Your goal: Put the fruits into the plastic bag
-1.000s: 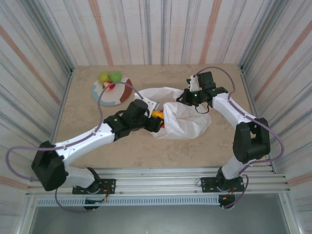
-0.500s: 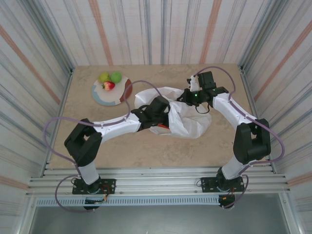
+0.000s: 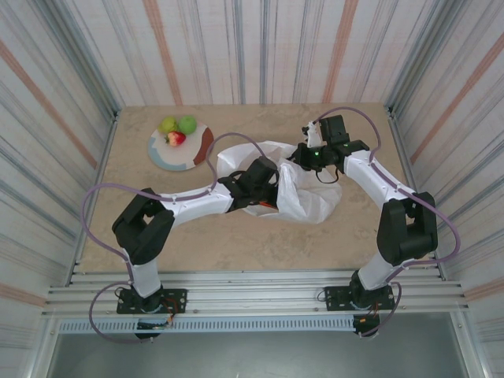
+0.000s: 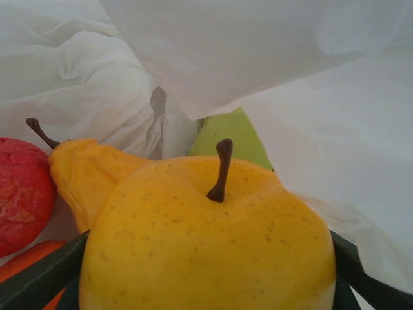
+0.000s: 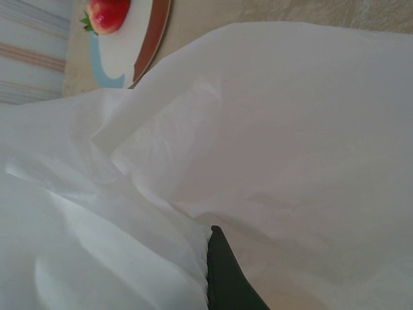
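My left gripper (image 3: 266, 187) reaches into the mouth of the white plastic bag (image 3: 307, 193). In the left wrist view a yellow apple (image 4: 206, 226) with a brown stem sits between its dark fingers (image 4: 39, 279), inside the bag. Behind it lie a yellow pear (image 4: 80, 171), a red fruit (image 4: 19, 194), an orange fruit (image 4: 19, 274) and a green fruit (image 4: 235, 132). My right gripper (image 3: 302, 157) pinches the bag's upper edge; one dark finger (image 5: 226, 278) presses the film (image 5: 271, 129). Two green fruits (image 3: 178, 124) and a strawberry (image 3: 176, 138) rest on the plate.
The round multicoloured plate (image 3: 169, 156) lies at the back left of the beige table, with its rim (image 5: 151, 39) visible past the bag. Striped walls enclose the table on three sides. Bare tabletop (image 3: 236, 236) stretches in front of the bag.
My left arm has swung its elbow back and pushed the gripper, with the yellow apple, deeper into the bag. The right arm and the plate's fruits have stayed put.
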